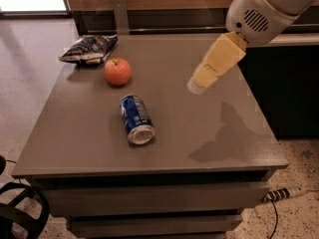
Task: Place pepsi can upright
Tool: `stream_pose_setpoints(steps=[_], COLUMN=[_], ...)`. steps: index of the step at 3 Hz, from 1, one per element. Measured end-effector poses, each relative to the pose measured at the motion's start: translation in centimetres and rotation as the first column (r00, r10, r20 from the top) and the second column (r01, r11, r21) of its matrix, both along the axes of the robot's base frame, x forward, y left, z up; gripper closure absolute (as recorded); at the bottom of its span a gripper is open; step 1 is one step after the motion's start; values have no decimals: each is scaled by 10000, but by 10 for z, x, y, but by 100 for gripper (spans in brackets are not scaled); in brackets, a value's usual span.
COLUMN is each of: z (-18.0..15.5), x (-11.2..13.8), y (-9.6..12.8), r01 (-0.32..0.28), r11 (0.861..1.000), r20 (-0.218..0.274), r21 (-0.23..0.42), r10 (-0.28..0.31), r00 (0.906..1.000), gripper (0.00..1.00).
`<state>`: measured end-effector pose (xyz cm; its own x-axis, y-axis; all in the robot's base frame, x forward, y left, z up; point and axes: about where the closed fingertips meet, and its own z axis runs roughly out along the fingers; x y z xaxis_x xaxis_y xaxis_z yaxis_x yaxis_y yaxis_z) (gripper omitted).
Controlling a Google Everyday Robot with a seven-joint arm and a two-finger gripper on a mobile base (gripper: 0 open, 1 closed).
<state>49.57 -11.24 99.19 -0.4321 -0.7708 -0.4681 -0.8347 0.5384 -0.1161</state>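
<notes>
Pepsi can (136,119): lies on its side on the grey table (70,138), just in front of the apple (117,71) and slightly to its right, near it but not touching.
Can body: blue cylinder with white markings running along its wall.
Can ends: silver; one round end faces the table's front edge, the other points back toward the apple.
Can axis: nearly front to back, with the near end turned a little rightward.
Gripper (198,85): pale yellow, hangs in the air above the table, right of the apple and well apart from both apple and can; it holds nothing.
Gripper state: cannot be told from this view.
Arm housing (259,9): white and rounded, above and far right of the apple.
Snack bag (89,49): dark blue and white, behind the apple to its left.
Gripper shadow (219,138): on the tabletop, front-right of the apple.
</notes>
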Motion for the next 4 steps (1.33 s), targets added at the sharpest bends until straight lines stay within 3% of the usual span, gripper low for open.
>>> stream_pose_setpoints(steps=[1,3,4], z=[-20,-18,-32], x=[13,12,17], y=[34,34,49], r01=[1714,2124,3162], r11=[9772,9684,9465], r20=[-734,-940,-1686], r21=[1255,1307,638], r10=[-1632,-2012,-3021], r00=[9839,9750,9382], gripper=[0,0,0])
